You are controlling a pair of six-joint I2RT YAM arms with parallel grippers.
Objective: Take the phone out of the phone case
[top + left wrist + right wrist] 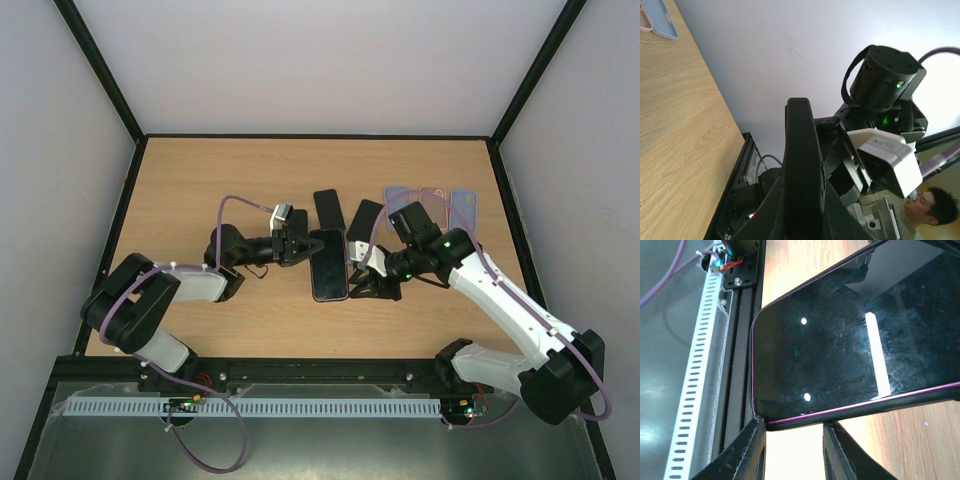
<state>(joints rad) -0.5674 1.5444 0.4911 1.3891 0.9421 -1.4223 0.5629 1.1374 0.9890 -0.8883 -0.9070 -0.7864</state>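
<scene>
The phone [329, 268] is held screen up in its dark phone case [313, 290] with a purple rim, in the air above the middle of the table. My left gripper [307, 243] is shut on the far end of the cased phone; in the left wrist view the phone [800, 160] stands edge-on between my gripper's [801, 205] jaws. My right gripper [362, 283] sits at the phone's right side near its near corner. In the right wrist view its fingers [756, 432] stand apart, tips against the purple case rim [865, 405], below the dark screen [840, 340]; the gripper [794, 426] holds nothing.
Other dark phones or cases [329, 207] [365, 218] lie just beyond the held one. Pale blue and pink cases [433, 197] lie at the back right, also seen as cases [660, 22] in the left wrist view. The table's black front rail [742, 315] is close by.
</scene>
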